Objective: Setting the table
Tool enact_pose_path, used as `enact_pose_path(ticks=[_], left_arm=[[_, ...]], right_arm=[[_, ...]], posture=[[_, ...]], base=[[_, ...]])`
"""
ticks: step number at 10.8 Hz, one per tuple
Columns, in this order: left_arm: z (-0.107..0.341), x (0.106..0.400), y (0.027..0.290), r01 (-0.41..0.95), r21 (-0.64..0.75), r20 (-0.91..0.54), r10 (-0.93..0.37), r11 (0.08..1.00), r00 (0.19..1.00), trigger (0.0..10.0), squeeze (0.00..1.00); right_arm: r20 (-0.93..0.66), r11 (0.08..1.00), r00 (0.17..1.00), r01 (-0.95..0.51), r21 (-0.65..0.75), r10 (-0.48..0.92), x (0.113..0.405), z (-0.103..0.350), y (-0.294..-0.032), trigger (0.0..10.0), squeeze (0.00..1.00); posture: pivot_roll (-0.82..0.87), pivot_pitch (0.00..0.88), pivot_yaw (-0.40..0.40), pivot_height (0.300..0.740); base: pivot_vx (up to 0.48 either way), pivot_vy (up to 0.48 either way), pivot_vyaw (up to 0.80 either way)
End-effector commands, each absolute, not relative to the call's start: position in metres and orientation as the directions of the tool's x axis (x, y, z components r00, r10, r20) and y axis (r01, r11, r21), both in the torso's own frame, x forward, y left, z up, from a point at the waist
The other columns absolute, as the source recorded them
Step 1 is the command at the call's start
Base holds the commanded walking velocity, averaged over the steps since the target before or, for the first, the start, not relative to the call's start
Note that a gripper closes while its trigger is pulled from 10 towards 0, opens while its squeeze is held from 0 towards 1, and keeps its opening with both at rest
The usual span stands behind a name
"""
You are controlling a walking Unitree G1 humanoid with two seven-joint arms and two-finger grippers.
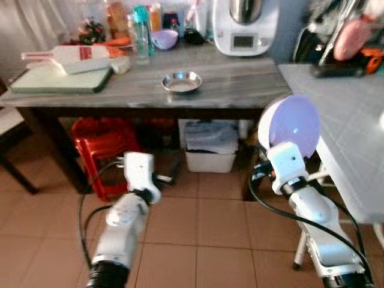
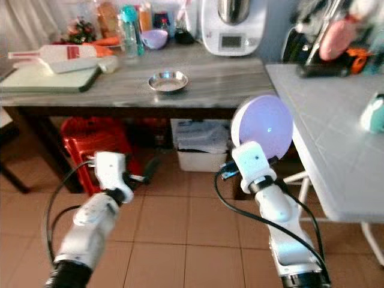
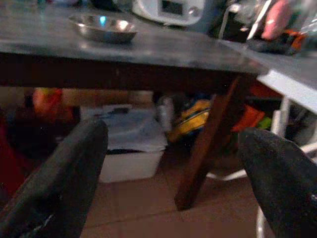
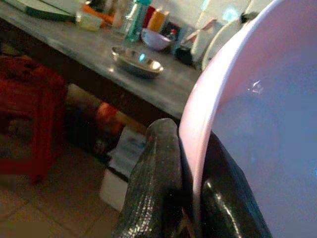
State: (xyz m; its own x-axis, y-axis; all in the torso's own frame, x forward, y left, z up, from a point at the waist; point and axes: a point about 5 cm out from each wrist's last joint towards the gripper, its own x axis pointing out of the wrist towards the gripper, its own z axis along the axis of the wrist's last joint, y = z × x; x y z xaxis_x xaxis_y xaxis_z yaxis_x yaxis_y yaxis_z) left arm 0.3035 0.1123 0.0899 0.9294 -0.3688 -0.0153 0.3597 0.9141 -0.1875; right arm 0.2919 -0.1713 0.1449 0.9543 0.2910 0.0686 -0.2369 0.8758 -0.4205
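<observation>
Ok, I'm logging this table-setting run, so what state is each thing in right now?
Lilac plate: held upright on its edge, off the table.
Right hand: shut on the plate's rim.
Left hand: open, holding nothing, slightly above table height.
Steel dish: upright on the wooden table, nothing visible in it.

The right tool (image 4: 190, 198) is showing one finger up to its rounded tip; the other is lying partly behind the plate (image 4: 262, 119), whose far edge is running off the picture. In the head views the plate (image 1: 289, 126) is rising behind that tool. The left tool (image 3: 173, 163) is appearing as two blurred dark fingers (image 3: 59, 183), both cut off by the frame. The blender (image 1: 243, 24) is losing its top at the edge. The bottles (image 1: 141, 30) at the back of the surface (image 1: 240, 78) are looking too blurred to identify. The pink thing (image 1: 351, 39) at upper right is staying a smear.
</observation>
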Motion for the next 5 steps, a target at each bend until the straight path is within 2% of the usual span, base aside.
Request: enact_pose_path(ticks=[1,4,5], left_arm=[[0.0942,0.3061,0.1204,0.343,-0.153,-0.001,-0.347,0.927,0.938,10.0,0.0],[0.0979,0.3086,0.1252,0.313,-0.111,0.019,-0.313,0.943,0.95,10.0,0.0],[0.0997,0.3085,0.126,0.313,-0.103,0.034,-0.311,0.944,0.95,10.0,0.0]], right_arm=[[0.094,0.878,0.95,-0.235,-0.416,0.299,0.2921,0.1501,-0.1683,10.0,0.0],[0.088,0.891,0.955,-0.229,-0.391,0.284,0.2886,0.1474,-0.1688,10.0,0.0],[0.087,0.893,0.955,-0.23,-0.386,0.283,0.2878,0.1462,-0.1674,10.0,0.0]], posture=[[-0.04,0.0,-0.002,0.74],[-0.04,0.0,0.003,0.74],[-0.04,0.0,0.003,0.74]], base=[[0.0,0.401,0.0],[0.0,0.354,0.0],[0.0,0.0,0.0]])
